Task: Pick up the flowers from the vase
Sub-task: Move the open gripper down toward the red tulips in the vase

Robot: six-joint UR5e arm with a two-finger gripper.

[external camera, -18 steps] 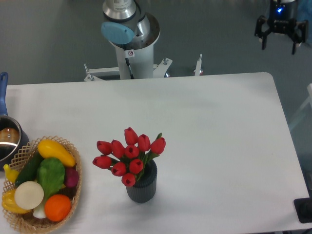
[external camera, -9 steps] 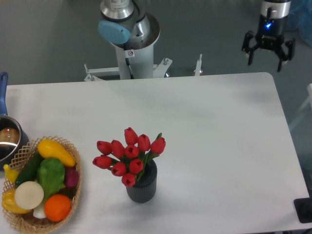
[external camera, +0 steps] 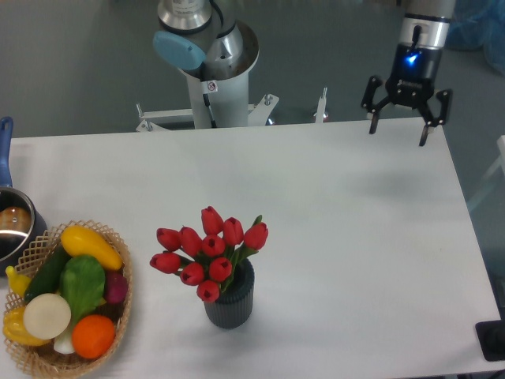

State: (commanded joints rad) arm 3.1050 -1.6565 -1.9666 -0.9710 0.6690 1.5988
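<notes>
Flowers: red tulip buds with green stems and leaves are seen standing in the vase, in the front middle part of the table. The bunch is spread wider than the vase mouth and leans a little to the left of the picture.
Vase: a small dark grey ribbed cylinder is placed upright on the table, near the front edge. It is held by nothing.
Gripper: it is seen over the far right corner of the table, well apart from the flowers. The two fingers are spread apart and point downward, and nothing is held between them. A blue light is lit on the wrist above the fingers.
Arm base: a grey column with a light blue cap is mounted behind the far edge of the table.
Table: a white top with rounded corners is seen from above.
Basket: a woven basket is placed at the front left corner, to the left of the vase and apart from it. It is filled with colourful vegetables; yellow, green, white and orange pieces can be told.
Pot: a steel pot with a blue handle is cut by the left edge of the picture, just behind the basket. Whether the two touch cannot be told.
</notes>
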